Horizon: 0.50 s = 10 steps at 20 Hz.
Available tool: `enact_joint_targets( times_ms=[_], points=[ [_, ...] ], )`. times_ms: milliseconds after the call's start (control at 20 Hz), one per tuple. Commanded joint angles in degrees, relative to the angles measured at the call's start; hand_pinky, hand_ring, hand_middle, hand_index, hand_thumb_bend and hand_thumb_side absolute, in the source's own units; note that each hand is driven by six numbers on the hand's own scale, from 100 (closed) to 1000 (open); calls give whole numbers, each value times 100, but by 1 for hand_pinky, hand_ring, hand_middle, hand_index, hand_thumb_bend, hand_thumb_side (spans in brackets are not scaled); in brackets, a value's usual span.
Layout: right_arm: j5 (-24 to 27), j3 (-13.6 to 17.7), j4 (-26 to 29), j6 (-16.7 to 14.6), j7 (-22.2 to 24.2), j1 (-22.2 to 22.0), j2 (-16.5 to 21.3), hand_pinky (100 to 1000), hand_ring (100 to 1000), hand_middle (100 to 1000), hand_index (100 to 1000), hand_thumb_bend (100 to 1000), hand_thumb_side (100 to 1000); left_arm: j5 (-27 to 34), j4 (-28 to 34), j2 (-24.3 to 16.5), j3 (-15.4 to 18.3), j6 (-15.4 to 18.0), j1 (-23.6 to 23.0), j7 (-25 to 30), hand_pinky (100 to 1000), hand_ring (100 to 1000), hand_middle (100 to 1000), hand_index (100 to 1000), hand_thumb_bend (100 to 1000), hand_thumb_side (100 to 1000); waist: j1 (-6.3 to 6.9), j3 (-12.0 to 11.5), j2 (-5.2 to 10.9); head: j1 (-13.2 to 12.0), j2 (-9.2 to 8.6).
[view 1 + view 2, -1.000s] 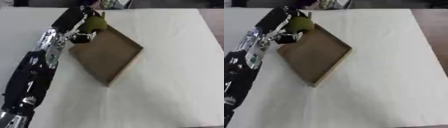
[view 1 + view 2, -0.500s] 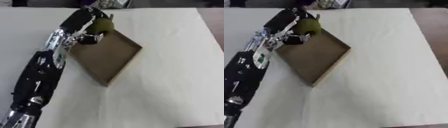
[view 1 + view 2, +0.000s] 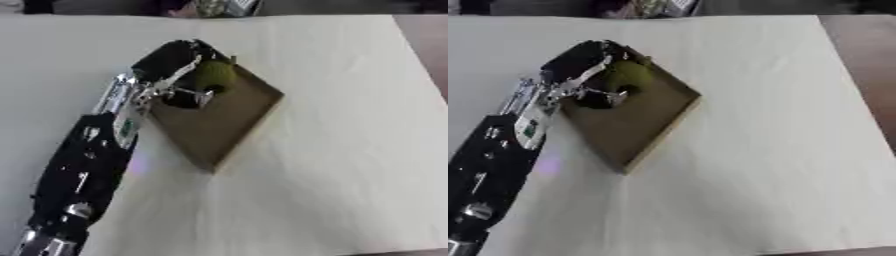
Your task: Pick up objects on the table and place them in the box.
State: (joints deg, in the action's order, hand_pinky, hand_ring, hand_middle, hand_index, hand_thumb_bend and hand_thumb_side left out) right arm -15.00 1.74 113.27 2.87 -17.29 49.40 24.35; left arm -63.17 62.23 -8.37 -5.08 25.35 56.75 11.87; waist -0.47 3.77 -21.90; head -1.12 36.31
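Left eye view: left hand (image 3: 179, 75) apparently around green object (image 3: 215, 76).

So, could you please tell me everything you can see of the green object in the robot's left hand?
The green object is a rounded, yellowish-green thing, possibly a fruit; its surface detail cannot be made out. It sits in the left hand, whose fingers curl around it, over the far corner of the shallow brown box. Whether it touches the box floor cannot be told.
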Motion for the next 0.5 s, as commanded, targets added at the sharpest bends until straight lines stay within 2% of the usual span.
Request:
enact_joint_targets(
  times_ms=[50,100,150,200,300,350,400,500],
  points=[
    [22,30,19,-24,3,80,54,783,640,543,807,100,572,5,83,3,-29,25,41,129,617,603,570,817,100,156,-3,-9,119,33,40],
    [22,30,19,-24,2,77,56,783,640,543,807,100,572,-24,77,4,-44,47,24,183,655,638,606,844,100,152,-2,-12,118,35,46],
    [22,31,18,-24,0,73,59,784,640,542,807,100,572,-74,73,3,-63,80,11,256,695,680,647,870,100,200,0,-16,116,35,52],
    [23,33,16,-23,-2,67,64,784,640,542,807,100,572,-130,82,-2,-72,113,4,316,757,746,724,896,100,270,2,-20,115,32,57],
    [25,36,12,-21,-7,57,72,784,640,542,807,100,572,-235,114,-5,-71,159,-7,377,757,746,724,896,100,270,5,-27,114,29,64],
    [26,39,7,-19,-12,48,75,785,640,542,808,100,572,-306,137,-18,-67,161,-7,389,846,821,796,926,121,447,7,-32,113,12,64],
    [29,43,3,-18,-18,40,78,785,640,542,808,100,572,-401,166,-25,-66,155,-8,390,883,850,824,936,262,551,8,-36,112,-6,66],
    [33,46,-1,-19,-25,33,80,785,640,542,808,100,572,-639,220,-27,-72,156,-19,350,899,861,827,934,378,656,8,-43,111,-48,72]
  ],
)
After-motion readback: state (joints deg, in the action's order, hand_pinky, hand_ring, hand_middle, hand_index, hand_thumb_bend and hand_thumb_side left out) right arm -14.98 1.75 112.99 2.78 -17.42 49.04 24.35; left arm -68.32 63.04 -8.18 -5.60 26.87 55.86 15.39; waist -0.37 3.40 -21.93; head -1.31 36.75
